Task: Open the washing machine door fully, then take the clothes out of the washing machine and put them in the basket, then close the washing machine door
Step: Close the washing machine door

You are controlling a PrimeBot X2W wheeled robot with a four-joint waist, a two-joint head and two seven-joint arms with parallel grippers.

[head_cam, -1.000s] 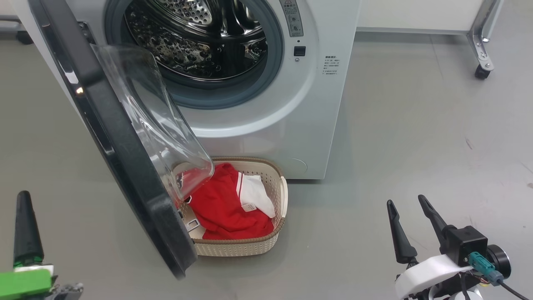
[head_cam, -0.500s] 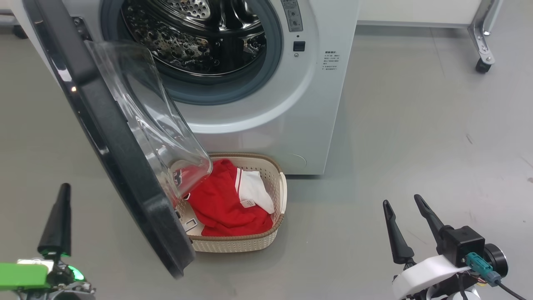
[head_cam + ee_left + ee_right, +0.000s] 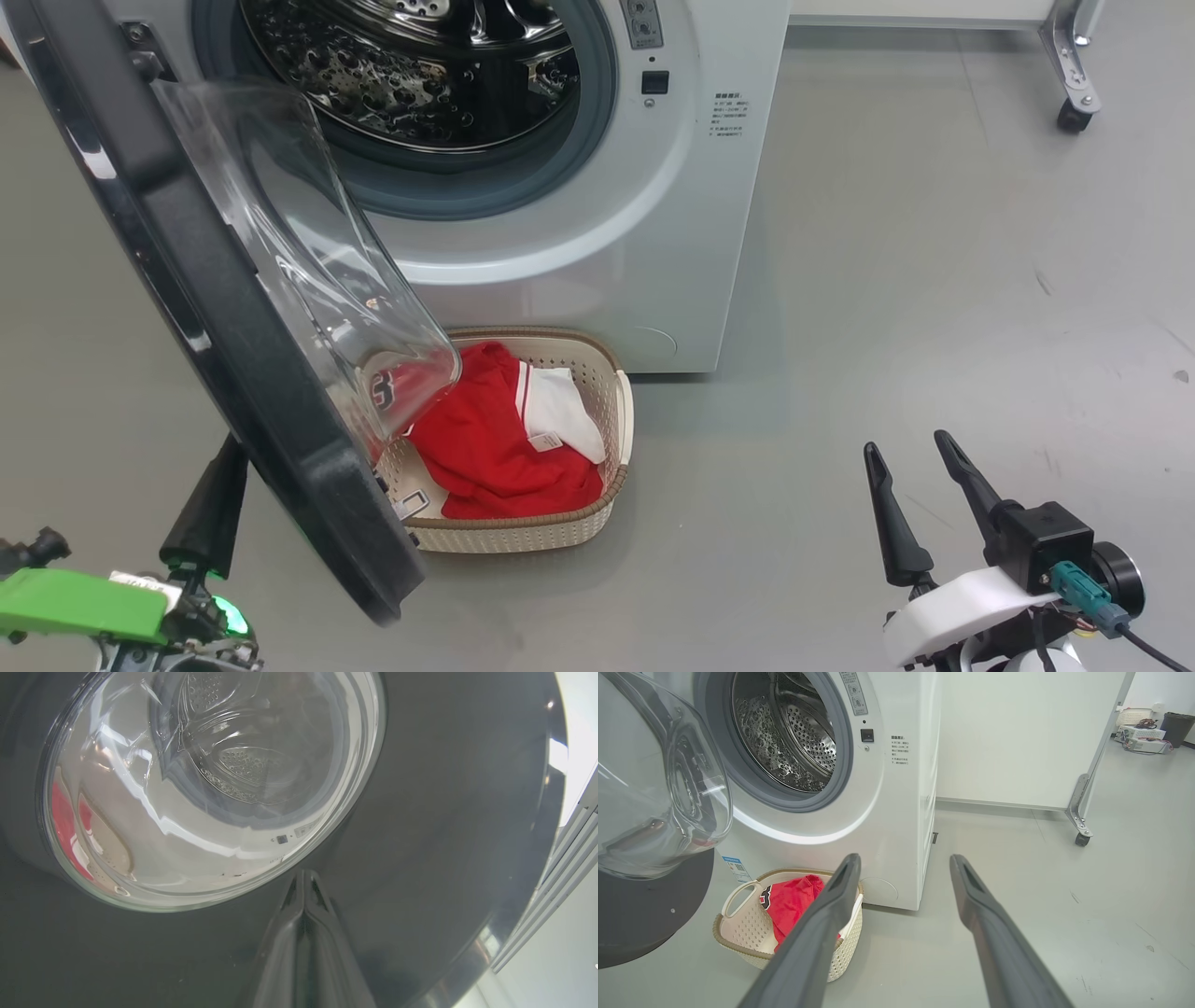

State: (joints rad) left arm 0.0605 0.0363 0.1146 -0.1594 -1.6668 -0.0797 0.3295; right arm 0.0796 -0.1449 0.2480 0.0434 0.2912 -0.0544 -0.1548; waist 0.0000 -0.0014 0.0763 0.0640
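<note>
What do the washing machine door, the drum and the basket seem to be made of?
The washing machine door: a glossy black ring, probably plastic, judging by its highlights; its clear bowl looks like glass and is see-through. The drum: shiny perforated metal, likely steel. The basket: matte cream plastic with holes and a brown woven-look rim.

Grey floor (image 3: 934,280) with faint scuffs. A white panel (image 3: 1017,732) stands on a metal leg (image 3: 1078,798) with a black caster wheel (image 3: 1082,839). Far behind, a black bin (image 3: 1176,727) sits near tangled cables (image 3: 1148,742).
</note>
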